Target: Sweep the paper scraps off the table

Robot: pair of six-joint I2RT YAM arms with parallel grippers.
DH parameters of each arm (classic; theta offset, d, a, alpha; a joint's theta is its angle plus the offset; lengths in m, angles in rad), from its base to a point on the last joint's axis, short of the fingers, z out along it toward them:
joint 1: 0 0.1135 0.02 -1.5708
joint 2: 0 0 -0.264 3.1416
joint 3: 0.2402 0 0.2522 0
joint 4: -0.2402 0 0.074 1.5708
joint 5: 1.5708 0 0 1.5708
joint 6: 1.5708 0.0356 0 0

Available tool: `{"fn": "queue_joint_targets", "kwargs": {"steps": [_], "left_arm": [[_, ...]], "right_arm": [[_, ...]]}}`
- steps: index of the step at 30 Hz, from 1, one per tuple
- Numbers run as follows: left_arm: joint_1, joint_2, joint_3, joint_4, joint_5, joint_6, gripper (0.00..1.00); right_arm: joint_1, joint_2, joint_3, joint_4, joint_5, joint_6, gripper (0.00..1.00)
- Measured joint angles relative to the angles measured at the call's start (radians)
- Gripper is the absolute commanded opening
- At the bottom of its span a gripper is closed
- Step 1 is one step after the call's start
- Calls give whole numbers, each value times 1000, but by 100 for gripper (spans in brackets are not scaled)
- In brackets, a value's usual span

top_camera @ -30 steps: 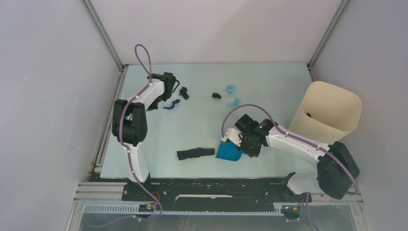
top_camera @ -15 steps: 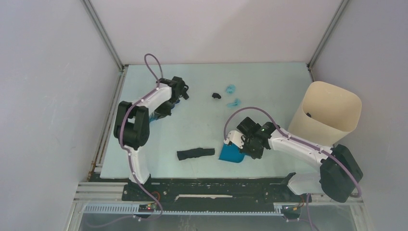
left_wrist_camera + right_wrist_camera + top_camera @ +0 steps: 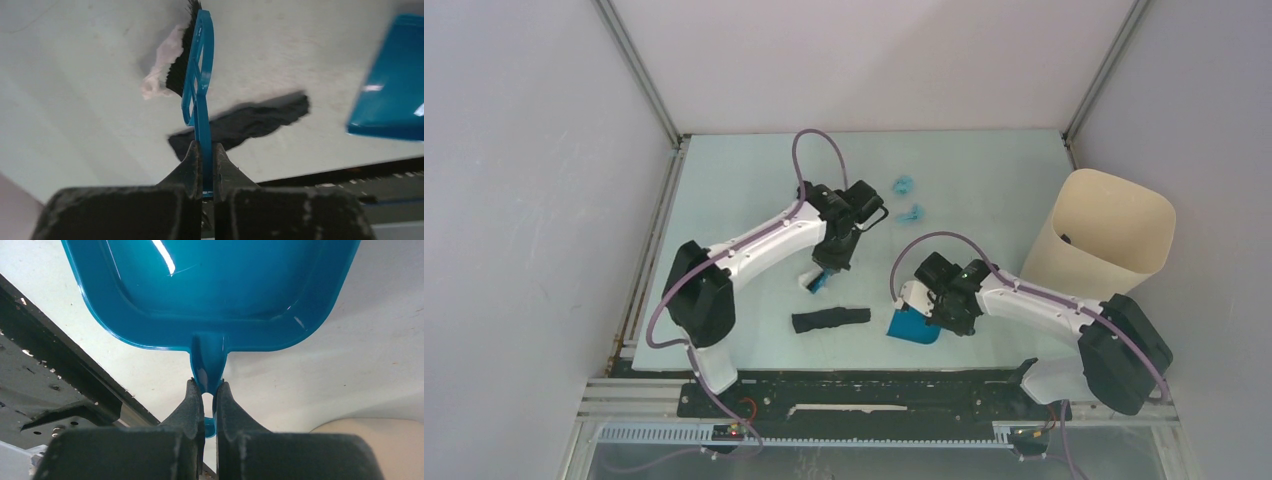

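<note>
My left gripper [image 3: 828, 262] is shut on the handle of the blue hand brush [image 3: 817, 283] at mid-table. In the left wrist view the brush [image 3: 199, 70] points away from my gripper [image 3: 205, 150], with its bristles against a white paper scrap [image 3: 160, 72]. A long black paper strip [image 3: 829, 319] lies just in front of it and also shows in the left wrist view [image 3: 250, 120]. Two light blue scraps [image 3: 903, 184] [image 3: 912, 212] lie farther back. My right gripper [image 3: 930, 306] is shut on the handle of the blue dustpan [image 3: 913, 327], which is empty in the right wrist view [image 3: 210, 285] ahead of my gripper [image 3: 206, 387].
The tall beige bin [image 3: 1104, 235] stands at the right edge of the pale green table [image 3: 984, 170], with a dark scrap inside it. The black and grey frame rail [image 3: 864, 385] runs along the near edge, close to the dustpan [image 3: 392, 85].
My left arm has swung from the far left to mid-table with the brush. The small black and dark blue scraps seen earlier no longer show. The dustpan has shifted slightly right.
</note>
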Motion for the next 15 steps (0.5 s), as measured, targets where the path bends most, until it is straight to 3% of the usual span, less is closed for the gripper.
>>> {"fn": "queue_joint_targets", "kwargs": {"steps": [8, 15], "left_arm": [[-17, -132, 37, 18, 173, -10, 0], [-16, -291, 37, -57, 87, -16, 0]], "right_arm": [[9, 12, 0, 1, 11, 3, 0], [16, 25, 0, 3, 29, 3, 0]]}}
